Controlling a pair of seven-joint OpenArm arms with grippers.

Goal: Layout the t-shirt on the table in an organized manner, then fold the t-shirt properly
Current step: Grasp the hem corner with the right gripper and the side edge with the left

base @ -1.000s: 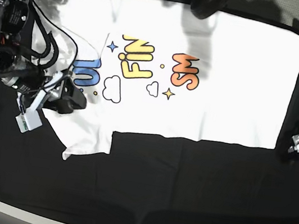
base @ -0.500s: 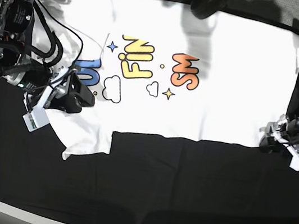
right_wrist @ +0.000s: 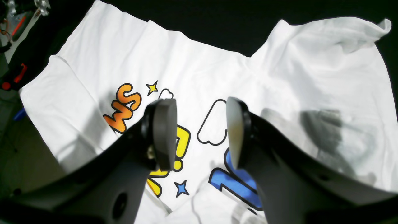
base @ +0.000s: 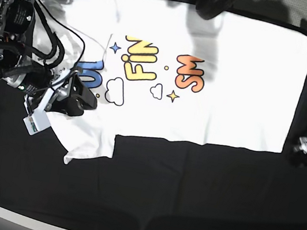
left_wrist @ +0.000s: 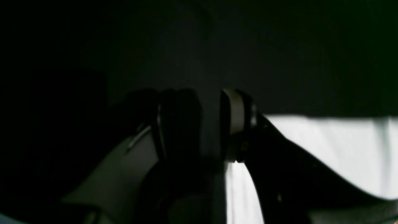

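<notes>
The t-shirt point(base: 206, 76) lies print-up across the upper half of the base view on the table point(base: 186, 202), its right part flat, its left part folded over so the blue word is half hidden and 1 sleeve sticks down at lower left. The right gripper point(right_wrist: 199, 133) hangs over the print at the left of that view, jaws well apart with nothing between them. The left gripper point(left_wrist: 210, 124) sits at the right edge, just off the shirt's lower right corner over black cloth; its jaws stand partly open and empty.

The layout looks unfinished. To do it well, the right gripper should pinch only the top layer of the folded flap near its edge and draw it outward low and slowly. The left gripper should pin the corner so the flat side does not drag.
</notes>
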